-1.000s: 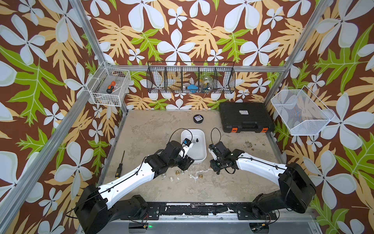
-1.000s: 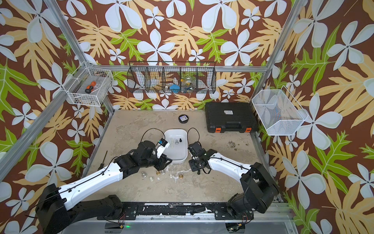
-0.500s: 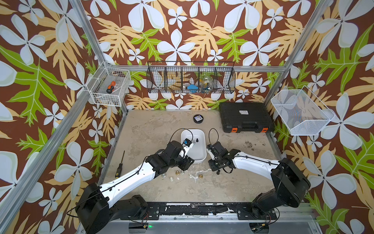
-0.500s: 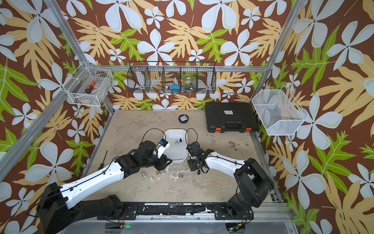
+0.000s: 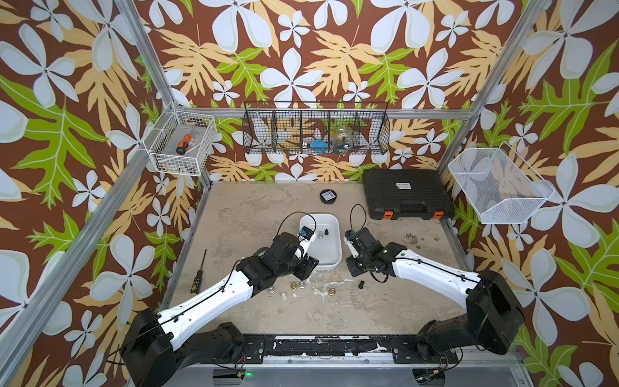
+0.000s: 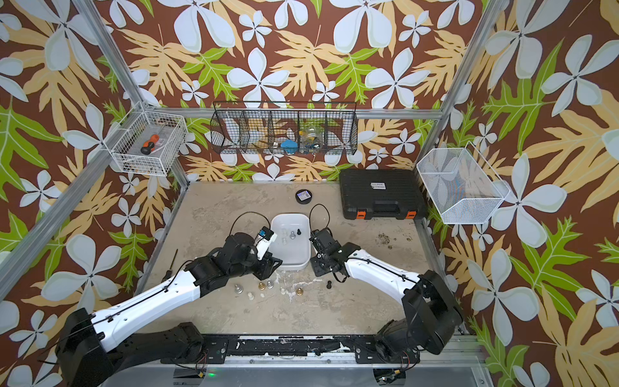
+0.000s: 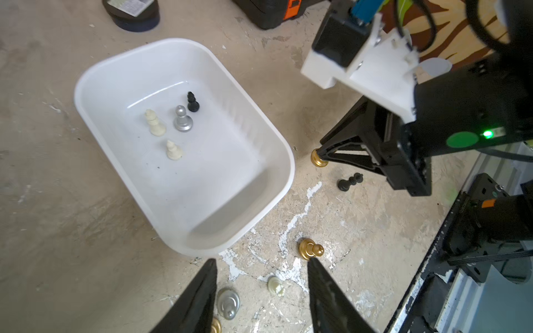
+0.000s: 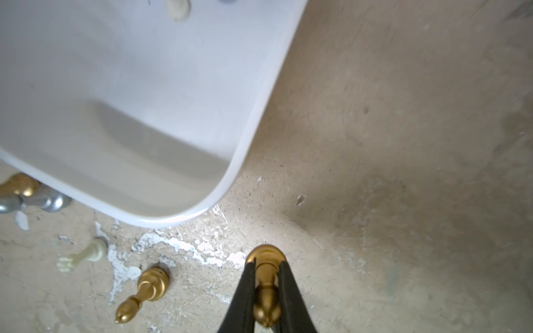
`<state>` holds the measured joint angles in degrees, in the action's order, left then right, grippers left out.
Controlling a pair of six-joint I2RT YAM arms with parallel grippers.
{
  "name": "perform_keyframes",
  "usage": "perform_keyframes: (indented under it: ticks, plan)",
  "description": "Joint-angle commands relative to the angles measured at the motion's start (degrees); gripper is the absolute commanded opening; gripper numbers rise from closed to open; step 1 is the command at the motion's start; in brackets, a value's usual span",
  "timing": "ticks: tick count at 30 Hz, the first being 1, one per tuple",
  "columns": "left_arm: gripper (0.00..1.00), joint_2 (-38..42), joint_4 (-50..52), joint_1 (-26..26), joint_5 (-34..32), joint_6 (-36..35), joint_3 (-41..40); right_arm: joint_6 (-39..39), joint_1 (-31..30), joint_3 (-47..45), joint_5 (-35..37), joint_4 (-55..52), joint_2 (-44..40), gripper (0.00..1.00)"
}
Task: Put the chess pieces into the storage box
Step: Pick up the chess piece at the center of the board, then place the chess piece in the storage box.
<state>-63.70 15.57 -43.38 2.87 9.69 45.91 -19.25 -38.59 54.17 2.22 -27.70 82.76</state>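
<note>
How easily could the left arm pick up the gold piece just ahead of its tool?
Probably easily: the left tool is open, and the gold piece sits right by one fingertip with nothing between them. It would likely need a small sideways shift.

Storage box (image 8: 202,86) cropped; cream piece (image 8: 177,10) blurred, possibly pawn

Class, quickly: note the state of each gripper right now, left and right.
Left gripper: open, holding nothing.
Right gripper: closed on a gold chess piece.
</note>
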Motion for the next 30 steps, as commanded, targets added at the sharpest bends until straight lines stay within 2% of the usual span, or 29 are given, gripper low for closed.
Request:
perform_keyframes:
  ticks: [1,6,16,22,30]
  plan:
    - [0.54,2.2,-1.2,1.1,-5.9,2.2,-0.5,-1.3,0.1,4.1,3.7,-2.8,-0.5,0.13]
    - [0.54,3.2,-1.8,4.7,-5.6,4.2,-1.0,-0.6,-0.7,11.6,2.3,-2.1,3.1,0.13]
    - [0.54,2.8,-1.2,5.0,-5.2,3.8,-1.1,1.5,-2.5,25.7,1.4,-1.3,20.1,0.13]
    - [0.54,2.6,-1.0,5.0,-4.8,3.7,-1.1,1.7,-2.4,30.0,4.1,-0.9,28.1,0.13]
    - [0.54,2.3,-0.9,5.0,-4.7,3.7,-1.0,1.4,-2.3,33.0,6.2,-0.8,33.8,0.13]
